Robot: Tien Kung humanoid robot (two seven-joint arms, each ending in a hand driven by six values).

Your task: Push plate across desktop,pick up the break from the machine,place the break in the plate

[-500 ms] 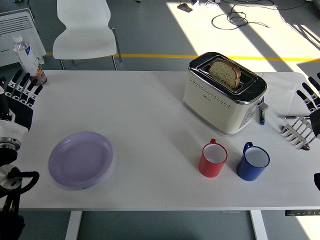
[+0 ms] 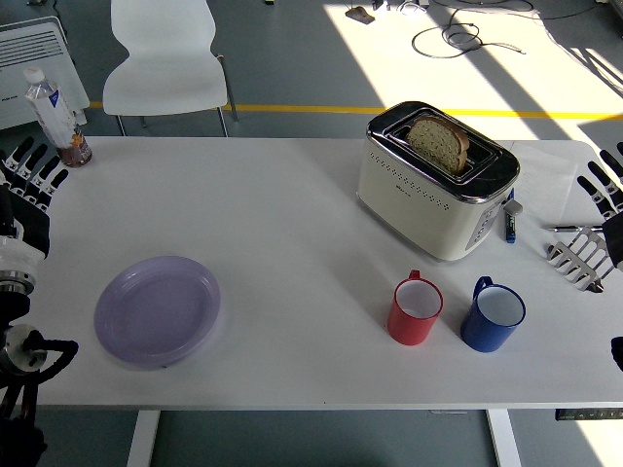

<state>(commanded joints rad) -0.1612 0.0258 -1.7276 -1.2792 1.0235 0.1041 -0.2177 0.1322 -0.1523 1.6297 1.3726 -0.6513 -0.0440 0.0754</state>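
A lilac plate [image 2: 157, 309] lies on the white table [image 2: 292, 214] at the front left. A cream toaster [image 2: 434, 179] stands at the back right, with a slice of brown bread [image 2: 437, 142] sticking up from its slot. My left hand [image 2: 27, 190] is at the left edge, fingers spread, empty, left of and behind the plate. My right hand [image 2: 606, 199] is at the right edge, fingers spread, empty, to the right of the toaster.
A red mug [image 2: 416, 310] and a blue mug [image 2: 493, 315] stand in front of the toaster. A metal toast rack [image 2: 576, 256] and a marker [image 2: 510, 220] lie at the right. A water bottle [image 2: 56, 114] stands at the back left. A white chair [image 2: 164, 58] is behind the table.
My left hand has drawn back toward the left edge, away from the plate. The right hand, the plate and the bread have not moved.
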